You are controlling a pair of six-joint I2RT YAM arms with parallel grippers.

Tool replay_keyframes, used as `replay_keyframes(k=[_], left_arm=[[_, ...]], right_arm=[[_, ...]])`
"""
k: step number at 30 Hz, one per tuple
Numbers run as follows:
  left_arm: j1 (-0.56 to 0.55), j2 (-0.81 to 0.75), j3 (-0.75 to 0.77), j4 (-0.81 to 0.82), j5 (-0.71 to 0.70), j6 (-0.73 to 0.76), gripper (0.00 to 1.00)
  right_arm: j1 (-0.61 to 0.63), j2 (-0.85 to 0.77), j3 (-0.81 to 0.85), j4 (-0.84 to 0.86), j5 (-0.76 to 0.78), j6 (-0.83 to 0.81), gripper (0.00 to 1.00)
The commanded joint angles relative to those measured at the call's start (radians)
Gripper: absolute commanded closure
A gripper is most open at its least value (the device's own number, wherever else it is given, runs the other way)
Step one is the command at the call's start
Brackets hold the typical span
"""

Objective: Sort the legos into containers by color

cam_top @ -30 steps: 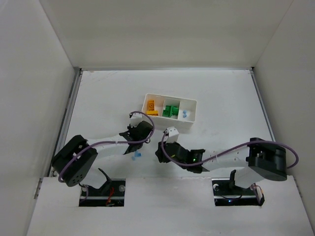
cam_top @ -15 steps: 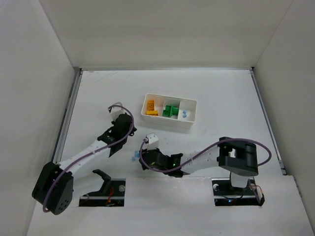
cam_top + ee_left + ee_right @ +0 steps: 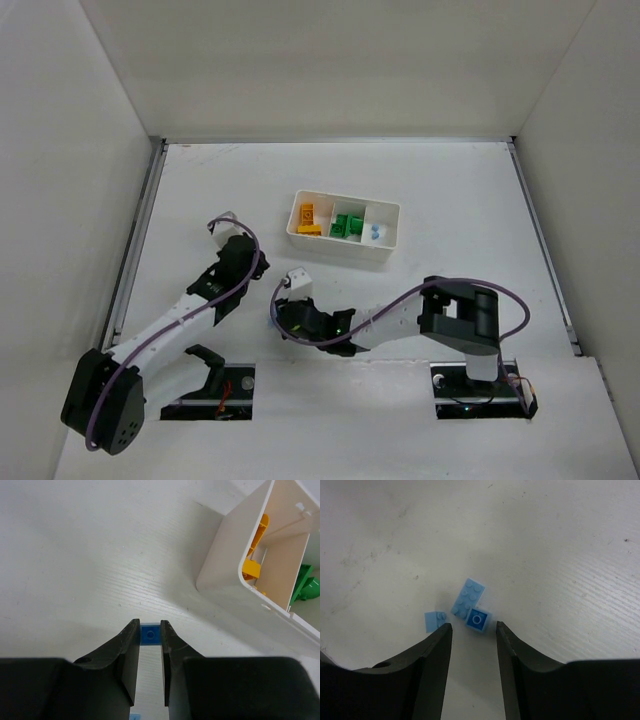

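Observation:
My left gripper (image 3: 150, 635) is shut on a small blue brick (image 3: 150, 633), held at its fingertips above the table just left of the white tray (image 3: 235, 580). In the top view the left gripper (image 3: 257, 268) is left of the tray (image 3: 340, 253). The tray holds yellow-orange bricks (image 3: 308, 218), green bricks (image 3: 347, 225) and light-blue bricks (image 3: 375, 232), each in its own compartment. My right gripper (image 3: 473, 630) is open just above three blue bricks: a long light-blue one (image 3: 468, 598), a darker blue one (image 3: 478, 620) and a small light-blue one (image 3: 435, 621). In the top view the right gripper (image 3: 278, 316) covers them.
White walls close in the table at the left, right and back. The right arm (image 3: 400, 315) stretches low across the near middle of the table. The two arm bases stand at the near edge.
My left gripper has moved left, away from the tray's front. My right gripper has swung left and now sits over the blue bricks near the front.

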Motion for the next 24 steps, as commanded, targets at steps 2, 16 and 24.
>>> replay_keyframes(k=[2, 16, 24], left_arm=[[0.012, -0.031, -0.017, -0.002, 0.019, -0.017, 0.88], [-0.013, -0.074, 0.029, -0.019, 0.033, -0.021, 0.88], [-0.129, 0.012, 0.161, 0.030, 0.031, -0.030, 0.87]], right_arm=[[-0.009, 0.014, 0.036, 0.026, 0.049, -0.010, 0.57], [-0.011, -0.058, -0.006, 0.010, 0.088, -0.007, 0.75], [-0.015, -0.367, -0.216, 0.009, 0.174, 0.012, 0.75]])
